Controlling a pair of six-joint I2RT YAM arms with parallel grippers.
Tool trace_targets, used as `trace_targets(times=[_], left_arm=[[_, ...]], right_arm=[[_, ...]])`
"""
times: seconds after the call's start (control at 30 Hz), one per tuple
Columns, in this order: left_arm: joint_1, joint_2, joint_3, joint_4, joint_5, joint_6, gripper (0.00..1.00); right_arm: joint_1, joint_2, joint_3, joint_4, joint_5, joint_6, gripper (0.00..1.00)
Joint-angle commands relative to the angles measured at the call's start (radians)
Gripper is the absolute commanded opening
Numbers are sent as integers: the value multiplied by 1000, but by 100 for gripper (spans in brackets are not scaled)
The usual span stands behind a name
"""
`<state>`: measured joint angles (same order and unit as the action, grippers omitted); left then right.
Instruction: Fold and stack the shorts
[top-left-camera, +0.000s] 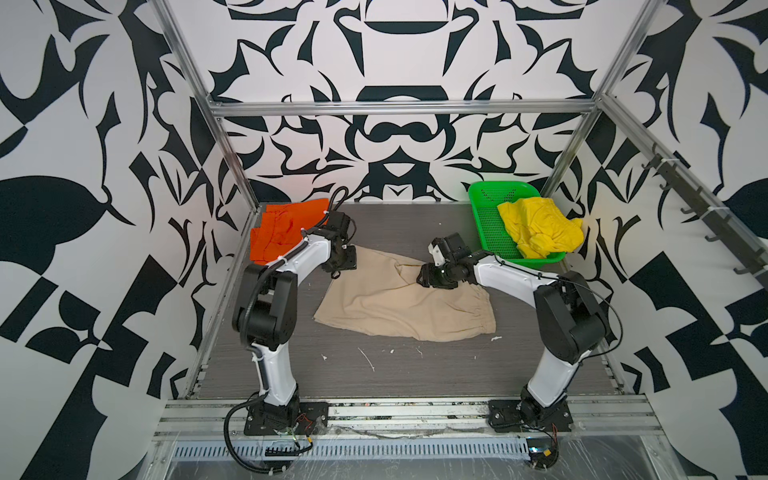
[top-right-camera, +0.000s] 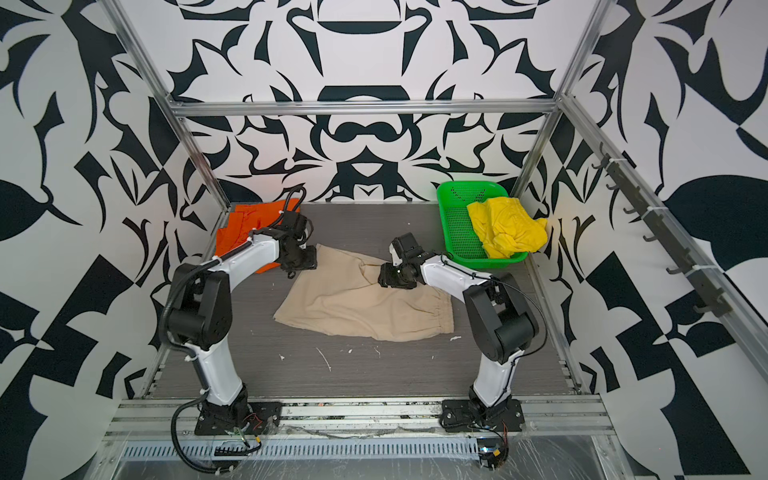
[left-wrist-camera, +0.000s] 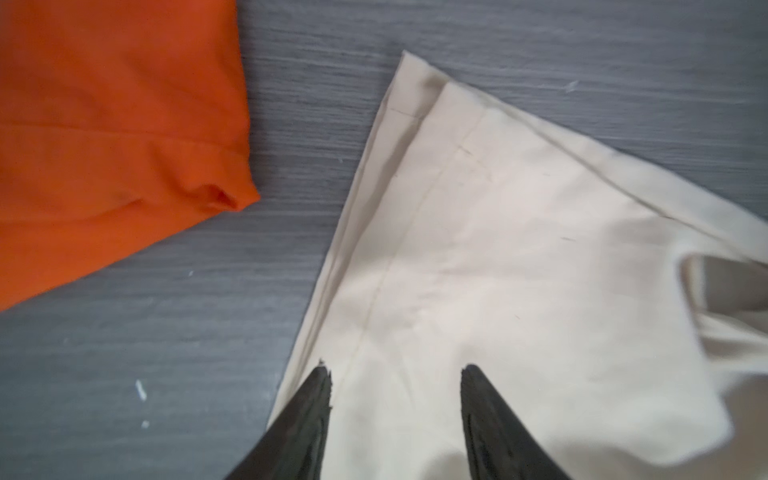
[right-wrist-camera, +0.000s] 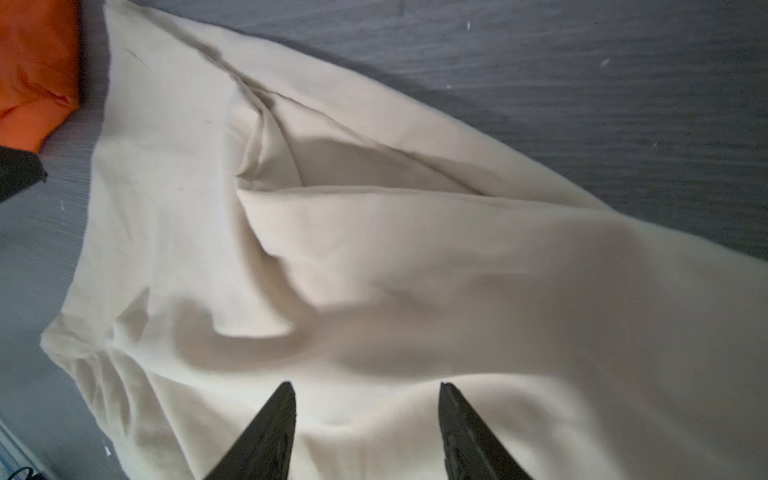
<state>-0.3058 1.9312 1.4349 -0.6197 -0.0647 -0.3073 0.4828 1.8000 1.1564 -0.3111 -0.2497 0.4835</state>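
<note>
The beige shorts (top-left-camera: 399, 299) (top-right-camera: 357, 303) lie spread on the grey table, waistband toward the right arm. My left gripper (top-left-camera: 338, 272) (top-right-camera: 293, 272) is over their far left leg corner. In the left wrist view it (left-wrist-camera: 397, 370) is open, fingertips apart on the beige cloth (left-wrist-camera: 498, 249). My right gripper (top-left-camera: 422, 278) (top-right-camera: 382, 277) hovers over the crotch folds. It (right-wrist-camera: 365, 384) is open too, beige cloth (right-wrist-camera: 374, 249) showing between the tips. The orange shorts (top-left-camera: 276, 230) (top-right-camera: 232, 239) (left-wrist-camera: 104, 145) lie folded at the back left. The yellow shorts (top-left-camera: 536, 226) (top-right-camera: 505, 226) sit crumpled in the basket.
A green perforated basket (top-left-camera: 486, 220) (top-right-camera: 455, 224) stands at the back right, close behind the right arm. White scraps (top-left-camera: 365, 357) dot the table near the front. Aluminium frame posts and rails ring the table.
</note>
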Motion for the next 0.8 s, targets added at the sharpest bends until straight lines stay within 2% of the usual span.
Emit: trace_targets(times=[0.0,0.17,0.4,0.5,0.77], left_arm=[[10,67,81,-81,-16,66,53],[14,153,149,-100,-30,83,51],[26,196,145,-87,-45,81,48],[31,203,130,-74,-35,75,40],[51,166,95,-47,-66,56,3]], right_arm=[[-3,15,30,-19,2,-41,59],[-3,35,29,-12,-4,-37,59],[-9,36,21,-20,-1,-43,59],[-14,33,13,-12,-9,-38,59],[-44,9,-41,13,-24,-10,59]])
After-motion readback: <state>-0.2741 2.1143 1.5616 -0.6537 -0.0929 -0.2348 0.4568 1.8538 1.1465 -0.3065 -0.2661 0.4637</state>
